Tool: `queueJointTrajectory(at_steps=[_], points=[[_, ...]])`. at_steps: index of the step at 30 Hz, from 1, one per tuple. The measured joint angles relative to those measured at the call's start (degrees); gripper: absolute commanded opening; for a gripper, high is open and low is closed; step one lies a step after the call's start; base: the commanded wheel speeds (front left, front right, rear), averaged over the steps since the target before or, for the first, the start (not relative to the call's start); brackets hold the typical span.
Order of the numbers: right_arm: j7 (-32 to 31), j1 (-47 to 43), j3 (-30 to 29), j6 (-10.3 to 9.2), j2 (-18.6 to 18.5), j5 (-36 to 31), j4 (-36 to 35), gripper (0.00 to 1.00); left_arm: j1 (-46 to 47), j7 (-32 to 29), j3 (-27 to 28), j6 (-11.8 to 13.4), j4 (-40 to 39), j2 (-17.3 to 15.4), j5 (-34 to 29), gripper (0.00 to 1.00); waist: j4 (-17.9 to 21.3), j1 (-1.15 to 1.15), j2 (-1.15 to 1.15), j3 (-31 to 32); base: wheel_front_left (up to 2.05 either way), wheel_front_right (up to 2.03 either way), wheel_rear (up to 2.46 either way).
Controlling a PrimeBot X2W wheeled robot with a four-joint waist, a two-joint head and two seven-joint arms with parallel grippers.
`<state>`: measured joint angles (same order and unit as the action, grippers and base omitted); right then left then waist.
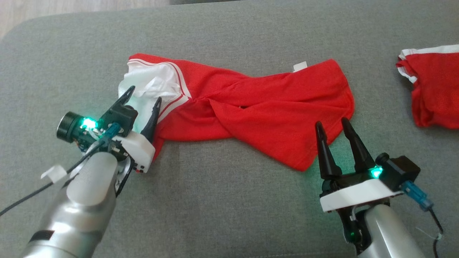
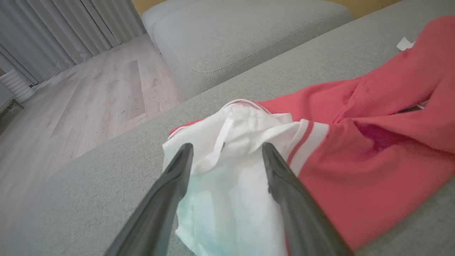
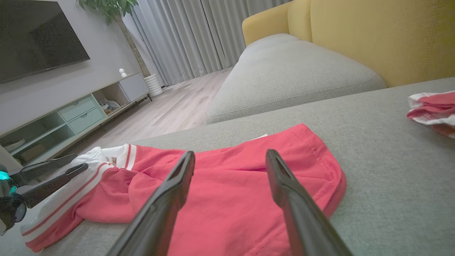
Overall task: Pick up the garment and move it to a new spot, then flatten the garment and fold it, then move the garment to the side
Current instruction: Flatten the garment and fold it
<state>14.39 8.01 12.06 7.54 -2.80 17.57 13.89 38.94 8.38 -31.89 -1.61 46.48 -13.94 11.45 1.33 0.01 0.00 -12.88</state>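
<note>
A red garment (image 1: pixel 258 107) with a white striped end lies twisted across the grey cushion (image 1: pixel 222 215). My left gripper (image 1: pixel 143 95) (image 2: pixel 227 151) is open over the white end, fingers on either side of that cloth, nothing pinched. At the garment's right hem my right gripper (image 1: pixel 331 123) (image 3: pixel 231 156) is open too, its tips just above the red fabric (image 3: pixel 227 199). The left gripper's fingers (image 3: pixel 53 174) also show at the left edge of the right wrist view.
A second red and white garment (image 1: pixel 434 86) (image 3: pixel 433 110) lies at the cushion's right edge. A yellow sofa back (image 3: pixel 384 35) and another grey cushion (image 3: pixel 291 74) stand beyond. Wooden floor (image 2: pixel 81 103) drops off past the cushion's far left edge.
</note>
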Motion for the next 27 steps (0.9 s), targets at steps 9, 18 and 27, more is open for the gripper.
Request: queueJointTrajectory(at_steps=[9, 18, 27], points=[[-0.01, 0.86, -0.18, 0.00, 0.00, 0.09, 0.31, 1.00, 1.92, 2.18, -2.83, -2.55, 4.81, 1.51, -0.03, 0.00, 0.24, 0.00, 0.00, 0.29, 0.00, 0.00, 0.00], [0.00, 0.43, -1.26, 0.00, 0.00, 0.74, 1.54, 1.00, -1.23, 4.04, -9.46, -4.42, 1.68, 2.04, -3.31, 0.00, -1.32, -0.01, 0.00, 4.23, 0.00, 0.00, 0.00], [0.00, -2.57, -1.08, 0.00, 0.01, 1.55, 2.32, 1.00, -8.81, -0.52, -15.25, -5.49, -8.25, 1.82, -2.05, 0.00, -4.38, -0.01, 0.00, 8.27, 0.00, 0.00, 0.00]])
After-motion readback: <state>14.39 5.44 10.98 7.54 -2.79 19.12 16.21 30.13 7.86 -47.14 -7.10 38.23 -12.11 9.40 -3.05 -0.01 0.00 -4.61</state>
